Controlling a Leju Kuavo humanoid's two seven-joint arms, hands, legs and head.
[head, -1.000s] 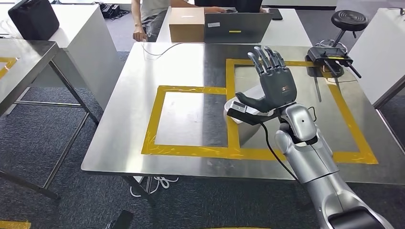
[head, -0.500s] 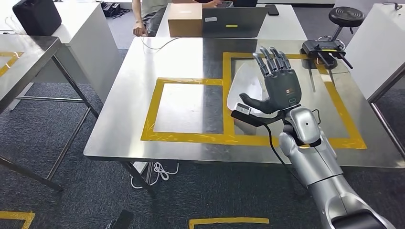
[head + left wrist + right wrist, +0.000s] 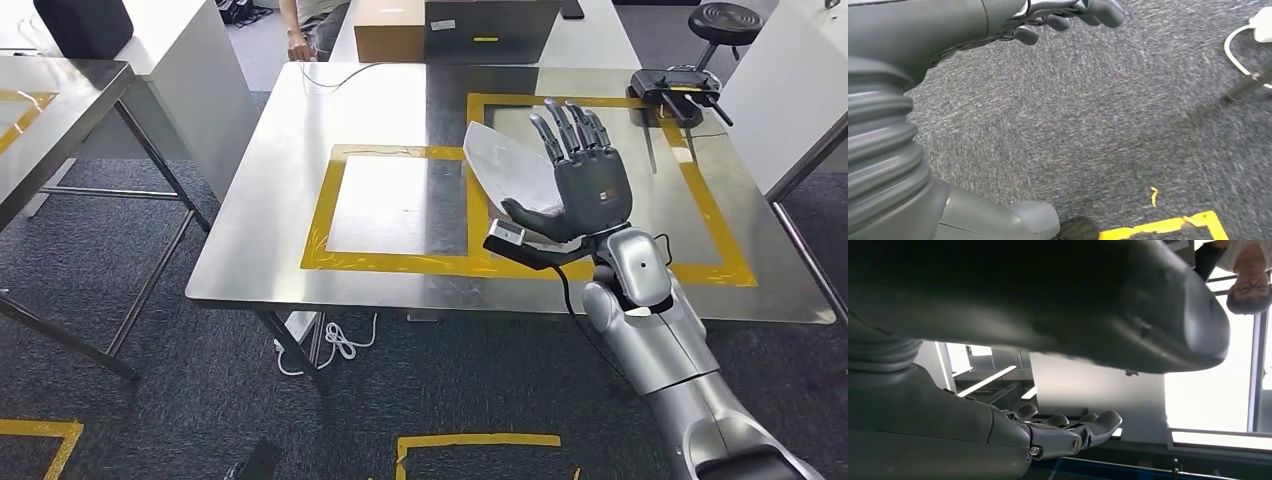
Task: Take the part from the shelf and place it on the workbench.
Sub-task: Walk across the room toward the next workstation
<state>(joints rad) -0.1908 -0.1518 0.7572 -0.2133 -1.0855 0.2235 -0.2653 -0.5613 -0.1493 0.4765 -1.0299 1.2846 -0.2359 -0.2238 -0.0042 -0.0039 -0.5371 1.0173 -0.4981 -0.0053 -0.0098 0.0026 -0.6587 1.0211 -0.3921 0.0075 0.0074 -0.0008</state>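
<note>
The part is a pale grey curved sheet. It lies across a yellow tape line on the steel workbench. My right hand is raised in front of it, back toward the camera, fingers straight and spread, thumb out to the left. The thumb and fingers overlap the part's right edge in the head view; I cannot tell whether they touch. In the right wrist view the fingers are stretched out with nothing between them and the thumb. My left hand hangs over grey carpet and holds nothing.
A black controller sits at the bench's far right. A cardboard box and a laptop stand on the table behind, with a person beside them. Another steel table is at left. A white cable lies under the bench.
The camera has drawn back, so the bench sits farther away and more floor shows. More of the part now shows to the left of my right hand.
</note>
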